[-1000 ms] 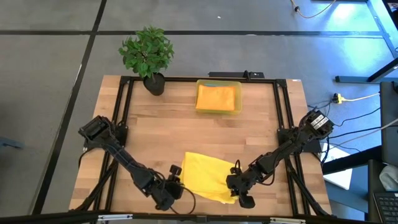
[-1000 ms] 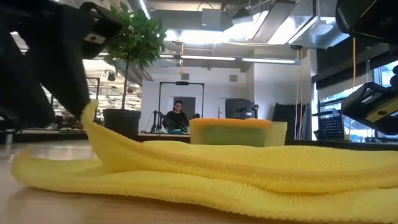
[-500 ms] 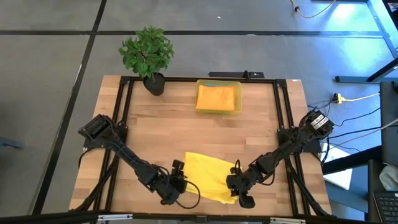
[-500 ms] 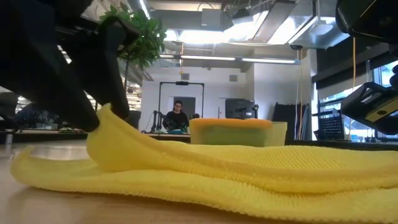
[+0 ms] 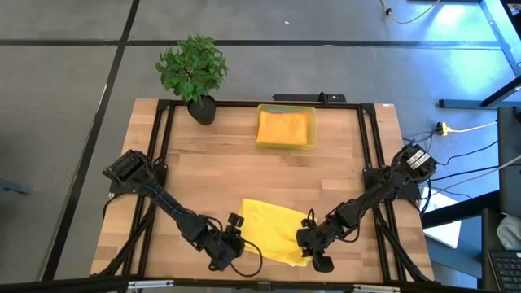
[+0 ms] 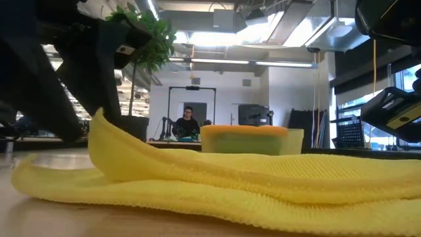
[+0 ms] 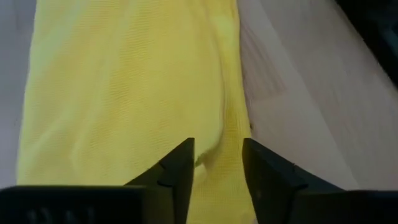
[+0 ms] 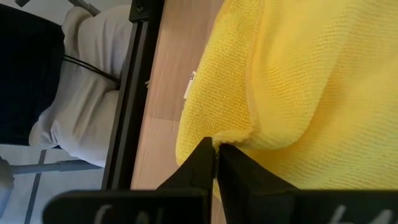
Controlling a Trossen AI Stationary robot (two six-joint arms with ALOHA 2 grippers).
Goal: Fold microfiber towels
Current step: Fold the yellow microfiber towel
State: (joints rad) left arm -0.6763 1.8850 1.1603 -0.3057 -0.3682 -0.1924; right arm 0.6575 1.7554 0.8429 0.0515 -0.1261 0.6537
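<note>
A yellow microfiber towel point(image 5: 273, 232) lies folded over, fairly flat, near the table's front edge, between my two grippers. My left gripper point(image 5: 238, 236) is at its left edge, fingers parted, with a raised fold point(image 6: 99, 122) of the towel between them. My right gripper point(image 5: 311, 254) is shut on the towel's near right corner. Folded towels, an orange one point(image 5: 285, 126) on top, lie in the yellow bin point(image 5: 286, 146) at the table's far side. My left gripper point(image 7: 217, 163) slants down from the table's left, and the towel's left edge point(image 7: 239, 134) runs in between its parted fingers. The fold stands up off the table at the fingertips. I cannot tell whether they pinch it. My right gripper point(image 8: 216, 152) pinches the towel's hemmed edge point(image 8: 239, 134) between its two fingertips, at the near right corner. It slants down from the table's right. The rest of the towel point(image 8: 298, 74) lies slack on the table.
A potted plant point(image 5: 194, 69) stands at the far left corner, and a black frame point(image 5: 163, 155) runs round the table top. Bare wood lies between the towel and the bin. In the low view a person point(image 6: 188, 122) sits far back in the room.
My left gripper has edged toward the table's right, against the towel's left edge. The raised fold there went from a thin peak to a broader hump and shifted a little with the gripper. The rest of the towel has stayed put.
</note>
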